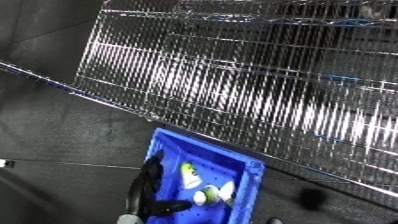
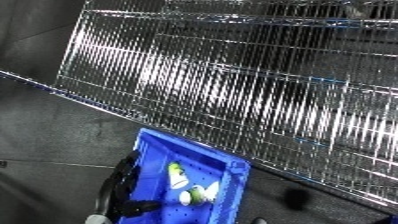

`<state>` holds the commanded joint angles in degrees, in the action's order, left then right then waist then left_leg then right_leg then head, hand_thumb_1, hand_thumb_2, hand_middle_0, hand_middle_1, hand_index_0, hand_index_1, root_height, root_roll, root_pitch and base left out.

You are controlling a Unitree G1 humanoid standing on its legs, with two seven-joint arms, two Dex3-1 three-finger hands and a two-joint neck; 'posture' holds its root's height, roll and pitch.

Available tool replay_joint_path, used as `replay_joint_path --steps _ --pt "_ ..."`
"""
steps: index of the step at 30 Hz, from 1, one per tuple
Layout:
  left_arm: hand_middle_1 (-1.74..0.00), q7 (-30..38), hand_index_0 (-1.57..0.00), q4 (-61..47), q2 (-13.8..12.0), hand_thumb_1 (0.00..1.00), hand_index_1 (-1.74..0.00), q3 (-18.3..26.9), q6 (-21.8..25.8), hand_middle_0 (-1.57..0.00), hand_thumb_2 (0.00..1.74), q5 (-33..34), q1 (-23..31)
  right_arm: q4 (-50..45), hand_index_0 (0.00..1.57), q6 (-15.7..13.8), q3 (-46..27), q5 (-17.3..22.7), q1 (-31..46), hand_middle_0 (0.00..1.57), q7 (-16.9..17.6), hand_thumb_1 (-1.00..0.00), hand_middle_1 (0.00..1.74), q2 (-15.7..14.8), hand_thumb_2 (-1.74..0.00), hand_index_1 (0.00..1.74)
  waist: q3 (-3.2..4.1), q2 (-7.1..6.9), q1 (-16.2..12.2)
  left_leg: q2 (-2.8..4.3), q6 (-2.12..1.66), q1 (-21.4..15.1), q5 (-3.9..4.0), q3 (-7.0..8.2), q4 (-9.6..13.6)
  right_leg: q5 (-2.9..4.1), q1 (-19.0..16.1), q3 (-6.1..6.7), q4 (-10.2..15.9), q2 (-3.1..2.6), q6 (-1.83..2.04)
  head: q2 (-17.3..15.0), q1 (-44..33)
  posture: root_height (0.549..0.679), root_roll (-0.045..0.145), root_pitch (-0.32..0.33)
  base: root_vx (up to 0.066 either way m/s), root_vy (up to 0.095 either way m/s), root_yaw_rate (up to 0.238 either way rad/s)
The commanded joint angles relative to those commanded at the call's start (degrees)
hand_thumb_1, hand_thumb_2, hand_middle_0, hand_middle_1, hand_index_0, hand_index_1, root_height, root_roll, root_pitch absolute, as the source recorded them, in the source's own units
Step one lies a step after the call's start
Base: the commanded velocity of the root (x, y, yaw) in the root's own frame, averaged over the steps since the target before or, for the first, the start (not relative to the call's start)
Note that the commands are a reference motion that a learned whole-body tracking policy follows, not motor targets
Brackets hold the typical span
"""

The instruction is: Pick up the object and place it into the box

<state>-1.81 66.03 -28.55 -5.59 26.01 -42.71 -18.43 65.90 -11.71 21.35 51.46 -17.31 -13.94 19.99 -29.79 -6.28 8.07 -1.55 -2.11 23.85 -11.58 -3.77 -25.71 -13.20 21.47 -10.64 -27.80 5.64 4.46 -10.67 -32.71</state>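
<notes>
We see one black hand (image 1: 149,186) reaching up from the lower edge over the near-left wall of the blue bin (image 1: 249,187), its fingers stretched out straight and holding nothing, the thumb spread toward the bin's floor. Just right of that hand, apart from the fingertips, the white-and-green objects (image 1: 206,186) lie inside the bin. Beyond the hand, a wire rack (image 2: 266,85) spans the view over dark floor.
</notes>
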Motion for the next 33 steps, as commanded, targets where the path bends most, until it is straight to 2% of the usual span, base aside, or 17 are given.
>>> replay_joint_path --steps 3,6,11,18,24,28,33 --pt "0.00 -1.25 0.00 -0.36 0.20 0.00 0.00 -1.12 -1.30 0.00 0.00 0.41 -0.35 -0.40 0.00 0.12 0.01 -0.30 -0.87 0.00 0.47 0.00 0.00 0.00 0.00 0.00 0.00 0.40 -0.46 0.11 0.11 0.24 -0.37 0.57 -0.57 0.63 0.38 0.35 0.29 -0.03 0.31 -0.31 5.81 0.660 0.020 0.116 -0.041 0.011 -0.151" --pt "0.00 -0.17 0.00 -0.90 0.38 0.00 0.00 -2.75 -2.56 0.00 0.00 3.73 -0.71 -1.06 0.00 0.50 0.01 -0.58 -2.23 0.00 1.25 0.00 0.00 0.34 0.00 0.00 0.00 1.02 -1.09 0.18 0.21 0.48 -0.70 1.27 -1.41 1.22 0.84 0.97 0.27 -0.21 0.54 -0.99 11.19 0.660 0.019 0.116 -0.041 0.034 -0.187" --pt "0.00 2.27 0.00 -2.52 1.76 0.00 0.00 -5.74 -2.98 0.00 0.00 7.53 -0.50 -3.03 0.00 1.32 -0.40 -1.17 -3.94 0.00 2.27 0.00 0.00 1.97 0.00 0.00 0.00 2.49 -2.25 0.13 0.19 0.45 -0.77 2.12 -2.23 1.89 1.34 2.13 0.09 -0.35 0.68 -1.81 20.07 0.660 0.021 0.111 -0.029 0.048 -0.166" --pt "0.00 -1.22 0.00 -4.78 4.41 0.00 0.00 -10.21 -5.92 0.00 0.00 11.73 1.11 -6.51 0.00 0.40 -1.82 -2.59 -4.58 0.00 3.25 0.00 0.00 4.00 0.00 0.00 0.00 5.02 -3.45 0.15 0.22 -0.40 -0.11 2.82 -1.54 2.16 2.16 2.75 -1.08 0.05 0.83 -1.90 31.18 0.658 0.026 0.105 -0.023 0.030 -0.098" --pt "0.00 -2.01 0.00 -4.50 4.43 0.00 0.00 -12.44 -10.91 0.00 0.00 12.75 1.53 -9.40 0.00 -0.18 -2.00 -4.44 -4.73 0.00 4.09 0.00 0.00 5.02 0.00 0.00 0.00 6.66 -4.80 0.09 0.21 -1.40 0.19 3.06 -1.01 2.39 2.30 3.26 -1.30 0.42 0.97 -2.15 36.20 0.658 0.032 0.096 -0.006 0.011 -0.116" --pt "0.00 -2.28 0.00 -4.09 4.11 0.00 0.00 -12.74 -12.81 0.00 0.00 12.63 1.89 -11.25 0.00 -0.72 -1.62 -5.99 -4.85 0.00 4.05 0.00 0.00 5.75 0.00 0.00 0.00 7.22 -5.66 0.16 0.13 -2.34 0.37 3.49 -0.32 2.63 1.88 3.56 -0.71 0.51 1.01 -1.52 39.25 0.659 0.035 0.092 -0.006 0.023 -0.167" --pt "0.00 -1.72 0.00 -3.78 3.89 0.00 0.00 -12.36 -13.46 0.00 0.00 12.84 3.10 -17.82 0.00 -2.59 -0.05 -8.86 -4.45 0.00 4.15 0.00 0.00 7.26 0.00 0.00 0.00 7.21 -6.85 0.45 0.02 -2.60 -0.03 4.08 -0.97 2.44 1.96 4.00 -1.10 0.47 0.71 -1.30 40.60 0.658 0.038 0.088 -0.011 0.032 -0.180"
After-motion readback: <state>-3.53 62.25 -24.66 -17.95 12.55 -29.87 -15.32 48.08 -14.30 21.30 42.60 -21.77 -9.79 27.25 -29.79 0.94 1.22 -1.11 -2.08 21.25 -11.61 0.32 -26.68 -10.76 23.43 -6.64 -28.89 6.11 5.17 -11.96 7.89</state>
